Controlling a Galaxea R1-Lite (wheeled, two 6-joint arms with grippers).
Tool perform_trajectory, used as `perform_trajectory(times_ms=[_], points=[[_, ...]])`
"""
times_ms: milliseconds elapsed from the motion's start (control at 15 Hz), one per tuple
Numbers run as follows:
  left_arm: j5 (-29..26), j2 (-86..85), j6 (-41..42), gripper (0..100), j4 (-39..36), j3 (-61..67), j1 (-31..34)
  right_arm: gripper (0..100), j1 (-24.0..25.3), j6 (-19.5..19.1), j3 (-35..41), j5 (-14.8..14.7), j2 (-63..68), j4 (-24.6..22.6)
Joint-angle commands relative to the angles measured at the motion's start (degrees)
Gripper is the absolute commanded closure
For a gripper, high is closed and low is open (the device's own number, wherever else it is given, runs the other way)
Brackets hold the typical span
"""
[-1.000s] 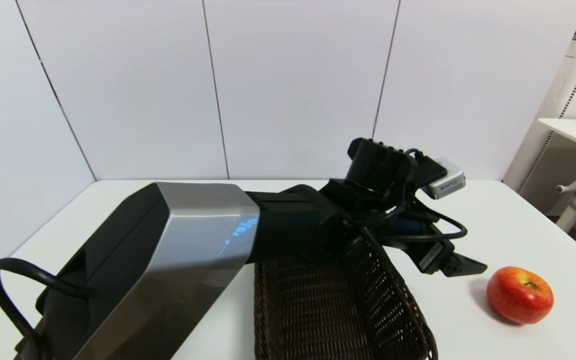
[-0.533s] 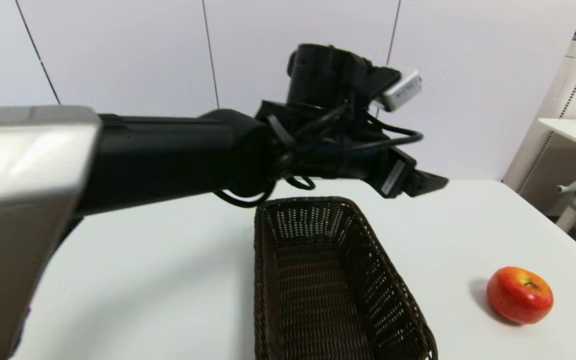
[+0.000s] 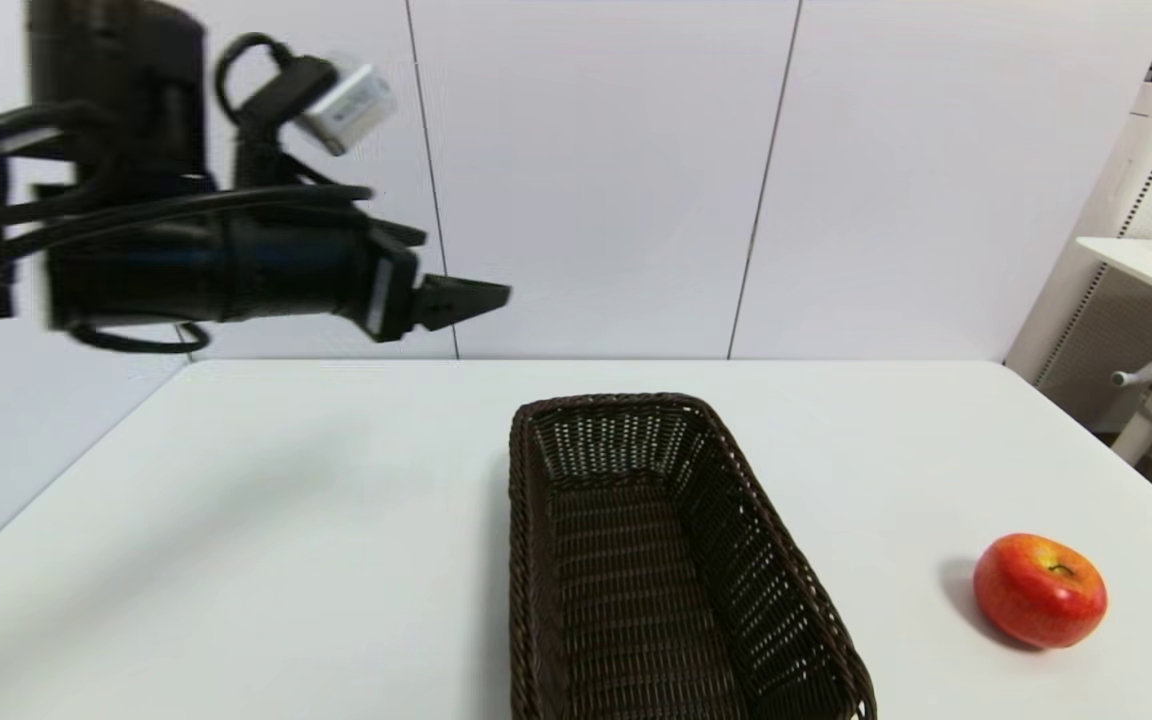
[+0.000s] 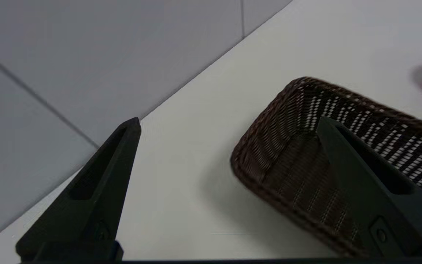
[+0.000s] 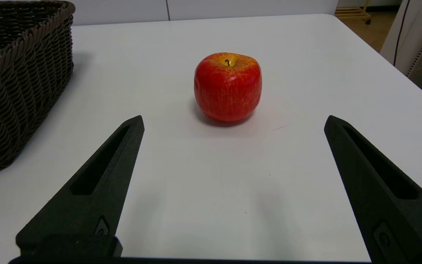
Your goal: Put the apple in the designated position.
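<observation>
Apple (image 3: 1040, 589): we log it upright on the desk (image 3: 336, 520), right of the basket (image 3: 676, 600), apart. Left tool (image 3: 471, 298): raised, spread wide, empty. Right tool (image 5: 233, 124): spread wide, empty, near apple.

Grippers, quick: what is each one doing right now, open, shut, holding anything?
Left gripper: open, holding nothing, raised high over the table's left side.
Right gripper: open, holding nothing, low over the table facing the apple.

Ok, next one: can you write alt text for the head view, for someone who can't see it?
A red apple sits on the white table, apart from and to the right of an empty dark wicker basket at centre. The left claw hangs open high above the table's left side, holding nothing; the right arm is out of this view.
</observation>
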Motion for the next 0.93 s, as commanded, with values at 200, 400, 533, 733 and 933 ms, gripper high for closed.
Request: perform_trajectory(times_ms=[200, 400, 533, 733, 933], points=[[0.5, -34.6, -1.2, 0, -5.1, 33.4, 15.7, 0, 0.0, 0.0, 0.0, 0.0, 0.1, 0.0], [4.2, -46.8, -3.1, 0, -6.7, 44.3, 18.5, 0, 0.0, 0.0, 0.0, -0.1, 0.1, 0.0], [6.7, -55.2, -5.5, 0, -8.2, 52.1, 20.8, 0, 0.0, 0.0, 0.0, 0.0, 0.1, 0.0], [6.9, -63.2, -7.6, 0, -9.8, 61.0, 23.0, 0, 0.0, 0.0, 0.0, 0.0, 0.1, 0.0], [6.9, -70.1, -8.5, 0, -9.9, 68.3, 28.8, 0, 0.0, 0.0, 0.0, -0.1, 0.1, 0.0]])
